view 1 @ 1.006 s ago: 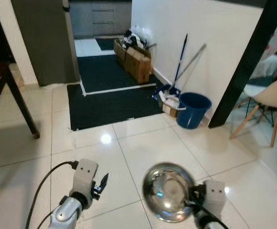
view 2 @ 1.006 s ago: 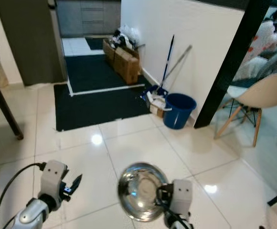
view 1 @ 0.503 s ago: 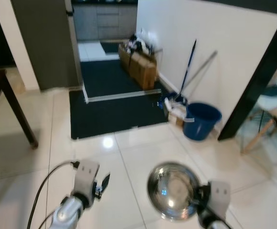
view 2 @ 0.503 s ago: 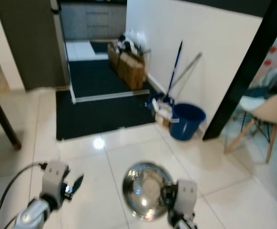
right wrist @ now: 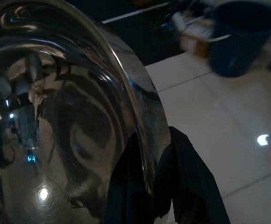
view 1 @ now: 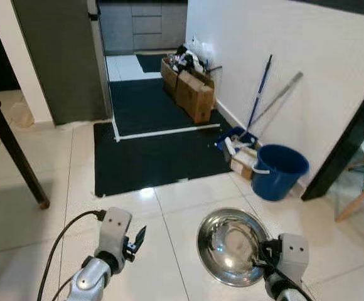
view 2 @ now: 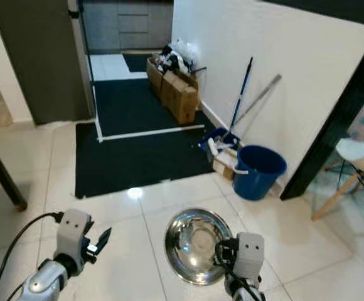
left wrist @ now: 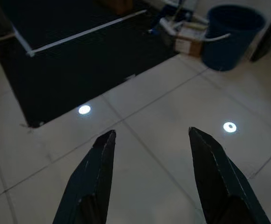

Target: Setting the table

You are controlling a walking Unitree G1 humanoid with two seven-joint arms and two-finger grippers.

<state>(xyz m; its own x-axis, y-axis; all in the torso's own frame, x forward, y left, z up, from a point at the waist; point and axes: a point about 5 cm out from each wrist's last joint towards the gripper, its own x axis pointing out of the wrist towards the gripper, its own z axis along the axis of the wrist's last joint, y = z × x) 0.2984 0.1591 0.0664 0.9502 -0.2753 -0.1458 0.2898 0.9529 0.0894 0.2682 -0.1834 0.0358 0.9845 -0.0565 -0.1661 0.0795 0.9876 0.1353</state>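
A shiny steel bowl (view 1: 231, 246) is held out low in front of me over the white tiled floor, its hollow facing up. My right gripper (view 1: 261, 255) is shut on the bowl's near rim; the right wrist view shows the bowl (right wrist: 65, 121) with a black finger (right wrist: 182, 186) clamped over its edge. My left gripper (view 1: 139, 237) is held low on the left, open and holding nothing. In the left wrist view its two fingers (left wrist: 91, 182) stand apart above bare tiles.
A blue bucket (view 1: 281, 171) with a mop and dustpan (view 1: 238, 135) stands by the white wall on the right. Cardboard boxes (view 1: 191, 91) line the wall by a dark mat (view 1: 157, 150). A dark table leg (view 1: 22, 166) is left, a chair (view 2: 358, 169) right.
The whole view has swung to the left: bucket and boxes sit further right, the chair has slid toward the edge. The bowl stays in the right gripper; both arms hold their pose.
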